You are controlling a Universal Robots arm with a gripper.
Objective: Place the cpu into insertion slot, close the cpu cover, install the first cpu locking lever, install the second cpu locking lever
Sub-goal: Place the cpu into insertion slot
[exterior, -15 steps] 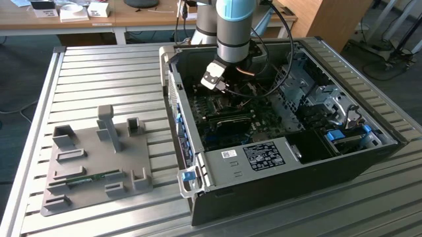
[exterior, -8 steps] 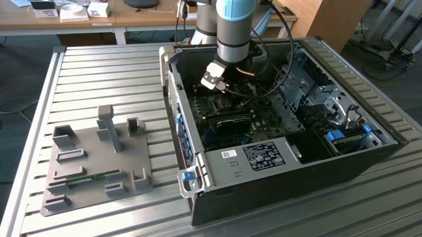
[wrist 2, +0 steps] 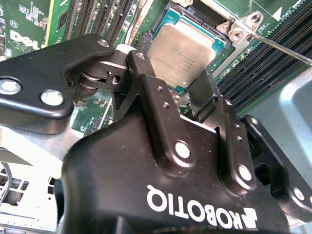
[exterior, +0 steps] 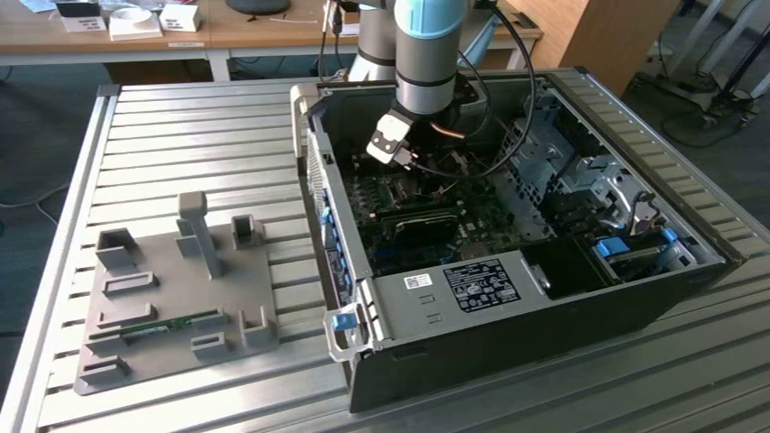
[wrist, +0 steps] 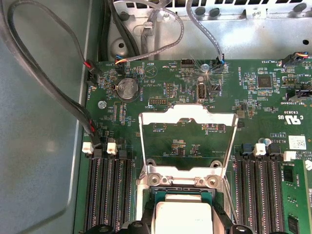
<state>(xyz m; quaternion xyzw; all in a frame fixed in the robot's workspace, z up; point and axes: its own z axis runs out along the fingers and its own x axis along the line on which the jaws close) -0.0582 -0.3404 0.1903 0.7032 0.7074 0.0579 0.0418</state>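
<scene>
Your surfaces: mostly metal, some gloss
You see the cpu (wrist 2: 187, 51) with a dull, smooth silvery metal top, the cpu cover (wrist: 185, 114) in bright bare metal, the motherboard (wrist: 161, 78) glossy green, the pincer (wrist 2: 173, 70) in smooth satin black, the desk (exterior: 180, 135) in ribbed grey metal.

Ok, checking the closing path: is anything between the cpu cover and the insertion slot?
Yes: the tool hangs open right over the cpu seated in the insertion slot, where the raised cpu cover would swing down.
</scene>
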